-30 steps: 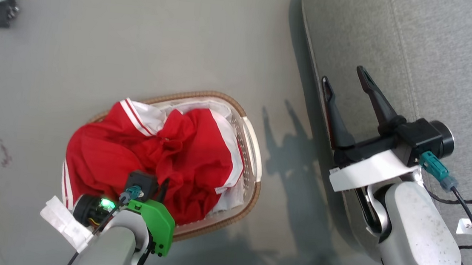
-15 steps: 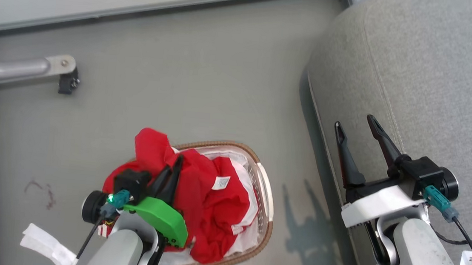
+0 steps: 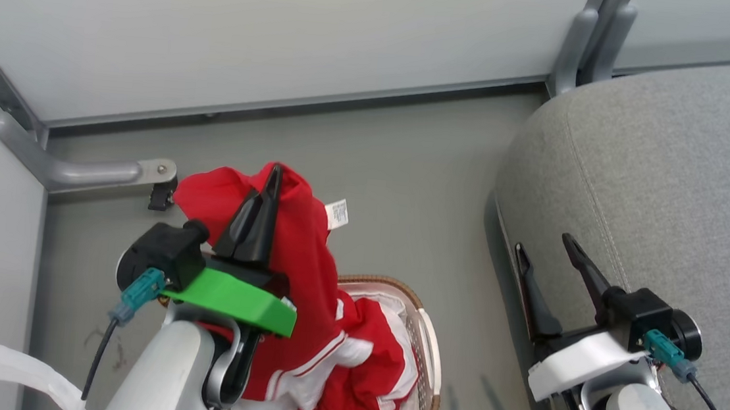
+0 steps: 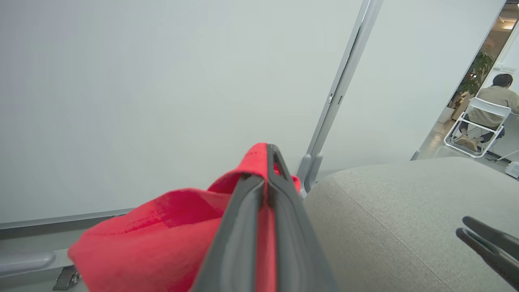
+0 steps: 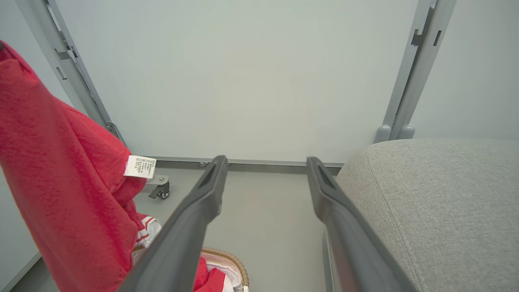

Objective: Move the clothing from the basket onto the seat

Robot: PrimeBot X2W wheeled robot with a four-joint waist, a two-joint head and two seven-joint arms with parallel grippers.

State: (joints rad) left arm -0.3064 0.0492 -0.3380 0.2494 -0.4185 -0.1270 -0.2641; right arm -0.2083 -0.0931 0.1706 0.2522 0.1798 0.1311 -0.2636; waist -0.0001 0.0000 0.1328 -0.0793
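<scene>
Left gripper (image 3: 272,177), clamped on a red garment (image 3: 308,253), has lifted it above the basket (image 3: 426,319) at lower centre, so carrying to the seat (image 3: 670,192) at right should follow; right gripper (image 3: 543,243) apart

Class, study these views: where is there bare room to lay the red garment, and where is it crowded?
Bare: the seat, beyond the open right gripper; also the floor strip between basket and seat. Crowded: the basket, heaped with clothing, and the left gripper shut on the raised garment.
</scene>
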